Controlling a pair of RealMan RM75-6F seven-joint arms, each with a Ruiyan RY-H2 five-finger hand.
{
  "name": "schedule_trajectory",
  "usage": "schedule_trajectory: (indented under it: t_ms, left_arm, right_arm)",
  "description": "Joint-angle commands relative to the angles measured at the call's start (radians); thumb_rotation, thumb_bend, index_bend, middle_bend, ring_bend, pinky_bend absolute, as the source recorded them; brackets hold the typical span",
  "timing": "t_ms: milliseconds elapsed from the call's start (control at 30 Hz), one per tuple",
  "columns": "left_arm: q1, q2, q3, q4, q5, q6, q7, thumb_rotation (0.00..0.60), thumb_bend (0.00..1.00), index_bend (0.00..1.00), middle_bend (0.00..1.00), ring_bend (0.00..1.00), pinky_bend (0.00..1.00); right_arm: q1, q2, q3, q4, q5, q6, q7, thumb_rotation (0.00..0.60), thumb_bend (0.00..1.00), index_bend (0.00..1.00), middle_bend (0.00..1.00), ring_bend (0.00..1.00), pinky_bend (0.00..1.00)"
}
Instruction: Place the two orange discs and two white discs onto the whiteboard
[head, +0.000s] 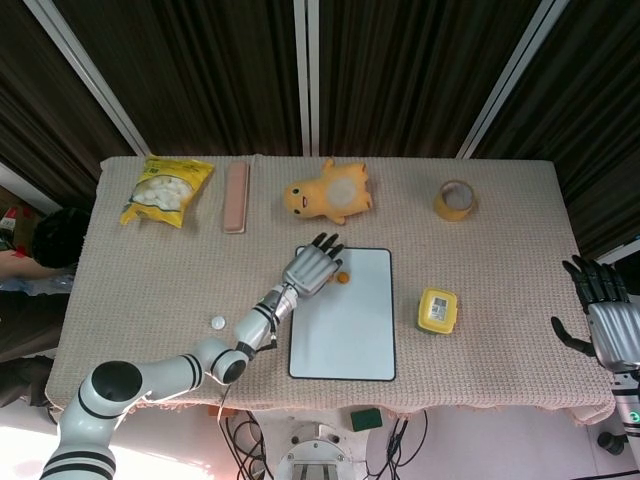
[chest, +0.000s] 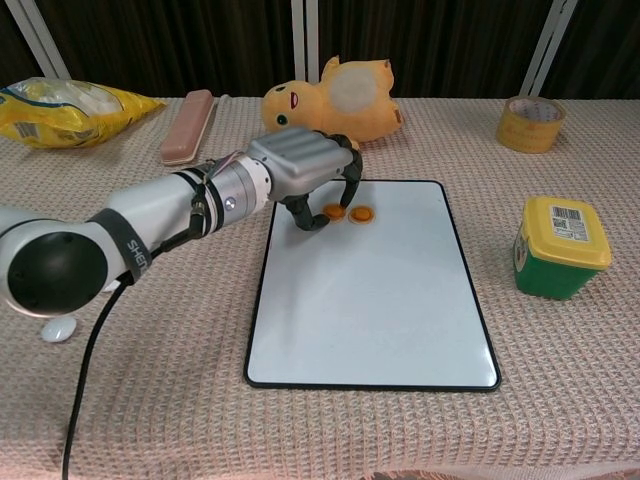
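White discs (chest: 58, 328): nearest you, on the cloth well behind your left hand, beside the forearm – not on the board. Two white discs show, one partly hidden by the forearm.
Whiteboard (chest: 372, 320): most of it lies bare on the near side of your left hand; its far-left corner sits under the fingers.
Left hand (chest: 305, 170): palm down above the board's far-left corner, fingers curled downward with gaps between them, nothing held in them.
Orange discs: both on the board. One (chest: 333, 210) is under your fingertips; whether they touch it, you cannot tell. The other (chest: 361, 214) is just right of the hand, apart from it.
Green tub (chest: 559, 247): yellow lid, well to the right of your left hand, off the board.
Plush toy (chest: 335, 96): yellow, just beyond the hand.
Pink bar (chest: 187, 125): beyond and left.
Snack bag (chest: 68, 101): farther left.
Tape roll (chest: 531, 123): far right.
Right hand (head: 600, 310): at the table's right edge, away from everything – fingers spread, holding nothing.
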Motion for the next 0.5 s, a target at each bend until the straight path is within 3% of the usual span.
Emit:
schedule_trajectory:
  t_ms: [33, 500]
  left_arm:
    - [0.0, -0.001, 0.001, 0.001, 0.0, 0.0, 0.0, 0.6, 0.31, 0.49, 0.15, 0.01, 0.11]
    - [-0.002, -0.016, 0.003, 0.018, 0.011, 0.015, -0.008, 0.6, 0.32, 0.48, 0.17, 0.01, 0.11]
  right_arm:
    - [0.0, 0.0, 0.0, 0.0, 0.0, 0.0, 0.0, 0.6, 0.33, 0.0, 0.0, 0.0, 0.0]
    - [-0.001, 0.001, 0.001, 0.003, 0.004, -0.003, 0.003, 0.6, 0.33, 0.0, 0.0, 0.0, 0.0]
